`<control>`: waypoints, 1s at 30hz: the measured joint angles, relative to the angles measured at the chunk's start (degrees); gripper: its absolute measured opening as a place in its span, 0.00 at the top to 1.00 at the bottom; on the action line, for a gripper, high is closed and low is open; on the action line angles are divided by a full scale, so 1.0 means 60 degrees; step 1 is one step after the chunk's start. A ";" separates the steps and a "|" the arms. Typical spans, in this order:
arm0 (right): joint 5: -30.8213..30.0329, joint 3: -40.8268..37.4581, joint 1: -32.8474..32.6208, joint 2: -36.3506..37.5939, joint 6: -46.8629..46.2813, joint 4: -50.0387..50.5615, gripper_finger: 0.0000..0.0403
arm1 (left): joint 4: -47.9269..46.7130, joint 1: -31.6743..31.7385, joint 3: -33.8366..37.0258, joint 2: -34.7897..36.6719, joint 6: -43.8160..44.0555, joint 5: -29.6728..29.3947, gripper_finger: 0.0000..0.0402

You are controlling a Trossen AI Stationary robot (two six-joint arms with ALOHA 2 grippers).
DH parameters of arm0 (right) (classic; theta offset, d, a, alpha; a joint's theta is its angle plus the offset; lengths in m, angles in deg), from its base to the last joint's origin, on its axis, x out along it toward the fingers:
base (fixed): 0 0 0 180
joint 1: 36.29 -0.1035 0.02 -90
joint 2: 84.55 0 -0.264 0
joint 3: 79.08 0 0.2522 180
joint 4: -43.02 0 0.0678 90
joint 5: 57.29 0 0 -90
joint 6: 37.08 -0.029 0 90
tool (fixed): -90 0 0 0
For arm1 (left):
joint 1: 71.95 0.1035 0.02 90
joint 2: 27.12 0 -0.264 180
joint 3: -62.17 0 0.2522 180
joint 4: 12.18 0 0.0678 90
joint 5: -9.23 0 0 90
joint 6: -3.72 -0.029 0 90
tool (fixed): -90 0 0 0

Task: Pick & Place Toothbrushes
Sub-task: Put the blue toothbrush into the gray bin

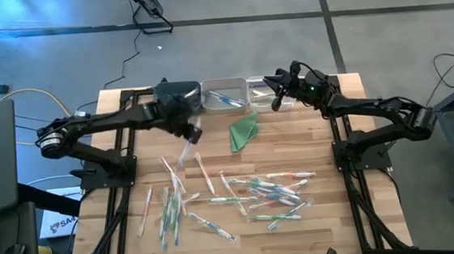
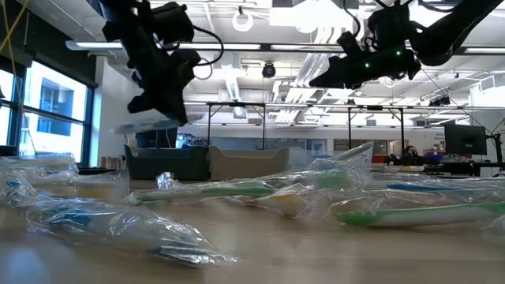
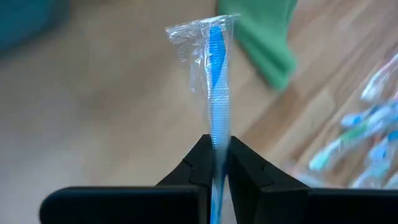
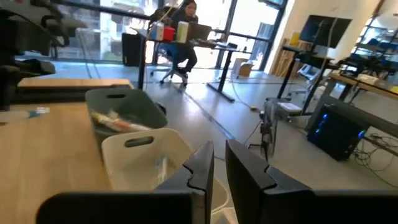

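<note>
One left gripper [image 3: 218, 163] aloft, clamped on wrapped blue toothbrush [image 3: 217, 93].

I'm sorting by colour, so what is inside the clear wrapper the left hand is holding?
The left hand is shut on a wrapped toothbrush: a blue one shows through the clear wrapper, handle end away from the hand. Its lower part is visible between the fingers.

Lighting is reading even and fairly bright — ceiling fixtures [image 2: 243, 20] are glaring overhead in the low view, windows [image 4: 205, 18] are washing out the room behind. The left arm [image 1: 161, 112] is smearing with motion blur; the table [image 3: 93, 112] and green cloth [image 3: 264, 37] are sitting out of focus.
</note>
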 joint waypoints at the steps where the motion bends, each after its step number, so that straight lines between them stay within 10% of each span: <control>1: -0.0004 0.0000 0.0034 0.0000 -0.0022 -0.0030 0.92 | 0.0330 0.0187 0.0000 0.0016 -0.0331 0.0001 0.95; 18: 0.0009 0.0000 0.0077 0.0000 -0.1617 -0.0027 0.92 | 0.7159 0.1522 0.0000 -0.0077 -0.4925 -0.0753 0.95; 30: -0.0024 0.0000 -0.0522 0.0105 -0.1266 0.0002 0.92 | 0.7563 0.1664 -0.0665 -0.1428 -0.5764 -0.0891 0.95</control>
